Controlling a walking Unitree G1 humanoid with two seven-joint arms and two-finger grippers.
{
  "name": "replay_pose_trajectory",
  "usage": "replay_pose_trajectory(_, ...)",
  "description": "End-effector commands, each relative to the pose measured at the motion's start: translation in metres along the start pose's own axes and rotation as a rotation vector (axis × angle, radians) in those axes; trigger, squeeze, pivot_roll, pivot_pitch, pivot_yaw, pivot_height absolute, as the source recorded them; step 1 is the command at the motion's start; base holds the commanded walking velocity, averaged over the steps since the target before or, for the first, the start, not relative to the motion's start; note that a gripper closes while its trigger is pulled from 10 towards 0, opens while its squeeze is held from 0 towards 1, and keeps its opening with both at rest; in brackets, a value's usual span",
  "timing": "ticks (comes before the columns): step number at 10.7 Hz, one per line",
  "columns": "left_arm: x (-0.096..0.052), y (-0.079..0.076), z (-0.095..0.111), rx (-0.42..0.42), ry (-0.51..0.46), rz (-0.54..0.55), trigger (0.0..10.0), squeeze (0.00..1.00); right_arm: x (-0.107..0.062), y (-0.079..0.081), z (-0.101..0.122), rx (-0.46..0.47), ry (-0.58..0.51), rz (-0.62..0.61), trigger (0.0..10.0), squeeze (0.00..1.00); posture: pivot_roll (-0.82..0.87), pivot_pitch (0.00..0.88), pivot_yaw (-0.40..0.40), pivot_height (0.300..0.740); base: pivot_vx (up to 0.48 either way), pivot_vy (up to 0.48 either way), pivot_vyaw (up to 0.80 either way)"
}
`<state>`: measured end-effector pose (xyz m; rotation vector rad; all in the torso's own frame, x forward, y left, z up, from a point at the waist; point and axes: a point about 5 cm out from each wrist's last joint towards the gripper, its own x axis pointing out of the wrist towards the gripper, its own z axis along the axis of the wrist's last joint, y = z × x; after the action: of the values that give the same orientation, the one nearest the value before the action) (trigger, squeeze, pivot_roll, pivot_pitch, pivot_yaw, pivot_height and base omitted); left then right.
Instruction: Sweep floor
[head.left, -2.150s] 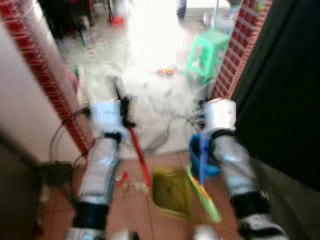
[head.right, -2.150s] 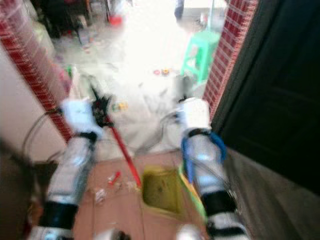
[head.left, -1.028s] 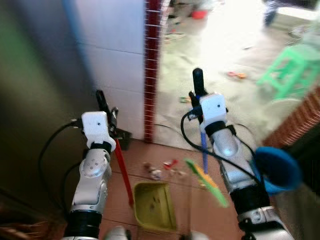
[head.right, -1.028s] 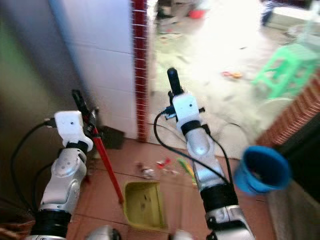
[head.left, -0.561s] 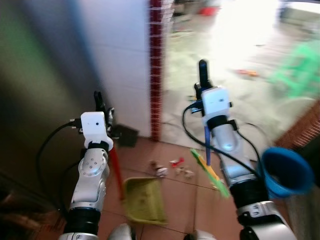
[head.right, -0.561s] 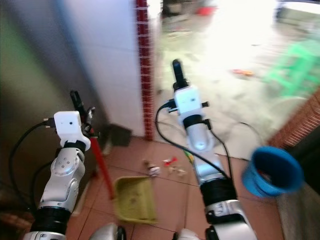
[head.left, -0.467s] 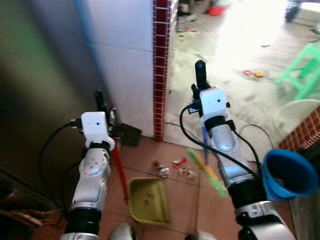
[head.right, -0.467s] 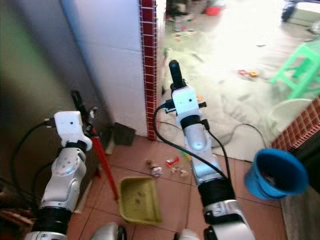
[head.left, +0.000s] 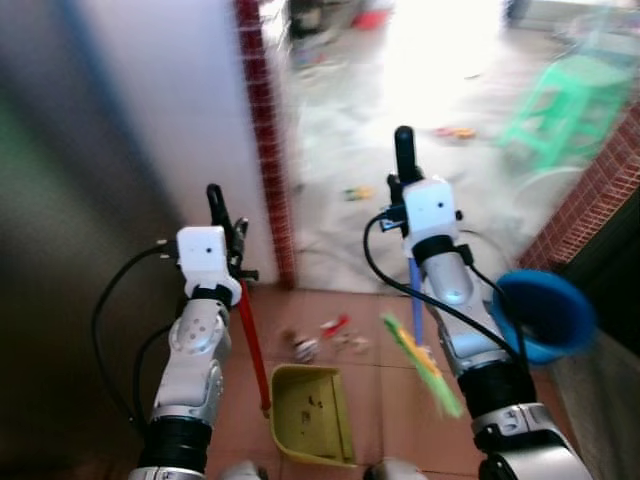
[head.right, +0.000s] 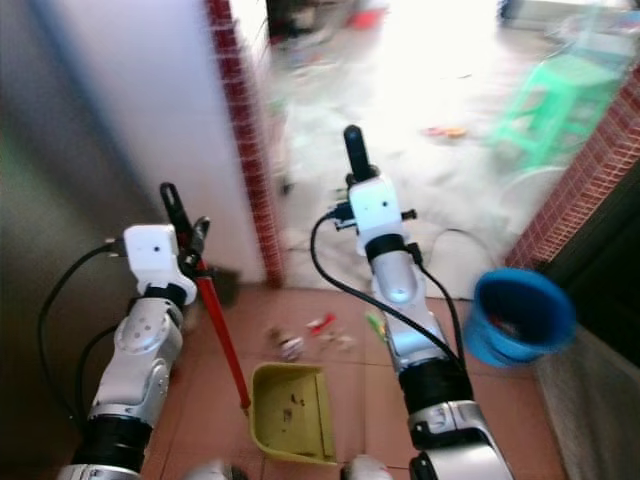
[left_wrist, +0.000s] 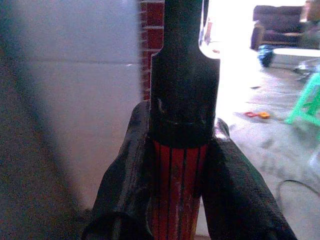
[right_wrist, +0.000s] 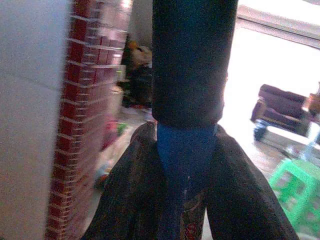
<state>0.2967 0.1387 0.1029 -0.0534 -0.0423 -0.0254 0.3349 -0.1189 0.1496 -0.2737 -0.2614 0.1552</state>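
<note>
Where terracotta tiles (head.left: 390, 400) run nearest the robot, a yellow-green dustpan (head.left: 310, 414) flat on them, mouth toward the right, near a small litter pile (head.left: 322, 337). Just left of the dustpan, its red handle (head.left: 251, 340) slanting up into the left gripper (head.left: 223, 222); in the left wrist view, both black fingers (left_wrist: 127, 185) clenched against the red shaft just below its black end cap. Right of the dustpan, a broom with green bristles (head.left: 424, 365) low over the tiles, blurred, its blue shaft (head.left: 415, 300) rising into the right gripper (head.left: 404, 172). Right wrist view: fingers (right_wrist: 131, 192) clamped on the blue shaft (right_wrist: 181, 165) under a black top grip. Farther right of the dustpan, a blue bucket (head.left: 543, 313) beside the right arm; whether hanging or standing, cannot tell. Just beyond the dustpan's far side, the litter itself: a red scrap and a few pale crumpled bits on the tiles. Past that, left of the dustpan, a white tiled wall (head.left: 180, 110) ending in a red tile strip (head.left: 264, 150). Beyond the strip, a bright, washed-out concrete floor (head.left: 400, 110) with a cable looping across and small scattered items, too blurred to name. Far off to the dustpan's right, a green plastic stool (head.left: 566, 100) and a red brick pillar (head.left: 590, 180).
</note>
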Motion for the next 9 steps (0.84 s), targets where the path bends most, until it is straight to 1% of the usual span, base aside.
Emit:
replay_pose_trajectory(1, 0.004, -0.004, 0.015, -0.004, -0.073, -0.02, 10.0, 0.0, 0.006, -0.002, 0.015, -0.019, -0.069, 0.005, 10.0, 0.0, -0.09, 0.007, 0.044, 0.74, 0.36, 0.0, -0.8)
replay_pose_trajectory(3, 0.005, -0.008, 0.015, -0.011, -0.074, -0.035, 10.0, 0.0, 0.006, -0.002, 0.016, -0.019, -0.075, 0.009, 10.0, 0.0, -0.09, 0.01, 0.044, 0.74, 0.364, 0.0, -0.73)
replay_pose_trajectory(5, 0.005, -0.011, 0.015, -0.016, -0.075, -0.047, 10.0, 0.0, 0.006, -0.001, 0.017, -0.01, -0.08, 0.013, 10.0, 0.0, -0.09, 0.011, 0.045, 0.74, 0.366, 0.0, -0.55)
replay_pose_trajectory(7, 0.006, -0.014, 0.015, -0.016, -0.073, -0.06, 10.0, 0.0, 0.007, 0.002, 0.02, 0.021, -0.093, 0.03, 10.0, 0.0, -0.09, 0.012, 0.044, 0.74, 0.306, 0.0, 0.0)
replay_pose_trajectory(9, 0.006, -0.015, 0.016, -0.015, -0.076, -0.063, 10.0, 0.0, 0.009, 0.003, 0.025, 0.021, -0.113, 0.034, 10.0, 0.0, -0.09, 0.013, 0.041, 0.74, 0.261, 0.0, 0.0)
